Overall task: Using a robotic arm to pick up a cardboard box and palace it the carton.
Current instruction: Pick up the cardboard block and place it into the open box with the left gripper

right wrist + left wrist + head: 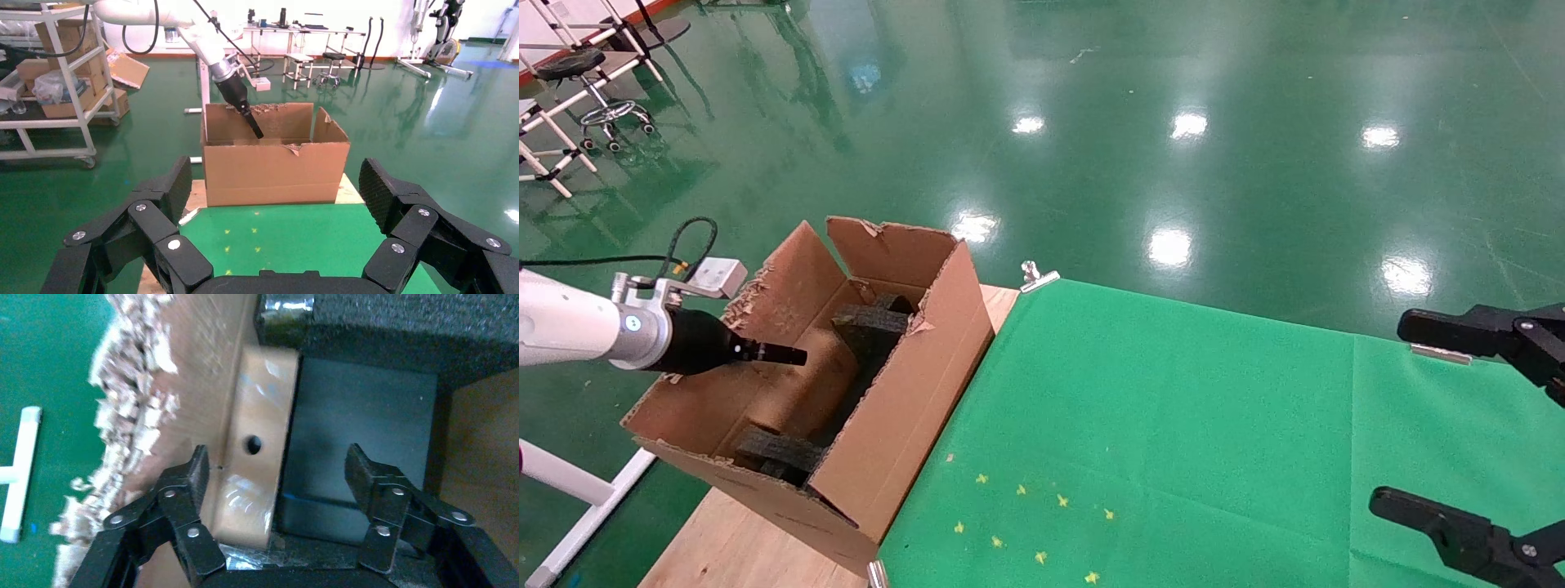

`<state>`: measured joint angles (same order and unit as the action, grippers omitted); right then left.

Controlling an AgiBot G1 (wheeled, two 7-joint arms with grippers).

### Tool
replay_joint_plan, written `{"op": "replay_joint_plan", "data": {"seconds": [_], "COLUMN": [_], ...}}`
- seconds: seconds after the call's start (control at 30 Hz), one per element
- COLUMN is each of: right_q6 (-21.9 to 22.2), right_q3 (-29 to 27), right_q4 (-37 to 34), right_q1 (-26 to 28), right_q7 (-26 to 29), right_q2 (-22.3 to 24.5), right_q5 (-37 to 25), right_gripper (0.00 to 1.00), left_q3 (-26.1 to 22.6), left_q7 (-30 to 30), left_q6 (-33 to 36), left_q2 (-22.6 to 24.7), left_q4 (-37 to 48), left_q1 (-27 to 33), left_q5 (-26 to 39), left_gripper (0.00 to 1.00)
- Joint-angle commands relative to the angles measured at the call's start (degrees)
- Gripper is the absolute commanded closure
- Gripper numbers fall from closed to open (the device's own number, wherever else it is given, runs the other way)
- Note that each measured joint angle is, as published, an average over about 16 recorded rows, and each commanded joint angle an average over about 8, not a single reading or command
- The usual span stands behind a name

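The carton (944, 327) stands open at the table's left end, with ragged flap edges and black inserts (870, 322) inside. The cardboard box (257, 453), brown, glossy with tape and with a round hole in one face, lies inside the carton against its wall (202, 367). From the head view it shows as a brown block (801, 384) between the inserts. My left gripper (276, 459) hangs open over it: one finger sits beside the box, the other stands well apart from it. The white left arm (568, 327) reaches in from the left. My right gripper (1401, 412) is open at the right edge.
A green cloth (1173, 425) with small yellow marks (1026, 523) covers the wooden table (740, 547), held by metal clips (1038, 278). Glossy green floor lies around. A shelf rack (55, 79) and stools (330, 61) stand far behind the carton.
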<state>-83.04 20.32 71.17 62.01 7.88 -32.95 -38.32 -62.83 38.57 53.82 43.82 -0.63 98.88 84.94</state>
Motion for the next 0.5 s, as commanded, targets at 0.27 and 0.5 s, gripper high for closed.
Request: {"op": "replay_joint_plan", "data": {"seconds": [0.27, 0.5], "right_q6": [0.0, 0.0], "right_q3": [0.0, 0.0], "right_q4": [0.0, 0.0], "right_q1": [0.0, 0.0], "right_q7": [0.0, 0.0], "right_q2": [0.0, 0.0], "right_q5": [0.0, 0.0], "right_gripper": [0.0, 0.0], "left_q3": [0.0, 1.6], "left_q7": [-0.1, 0.8], "left_q6": [1.6, 6.5], "left_q2": [-0.9, -2.8], "left_q4": [-1.6, -5.8], "left_q1": [3.9, 9.9], "left_q5": [0.0, -2.3], "left_gripper": [0.0, 0.0]}}
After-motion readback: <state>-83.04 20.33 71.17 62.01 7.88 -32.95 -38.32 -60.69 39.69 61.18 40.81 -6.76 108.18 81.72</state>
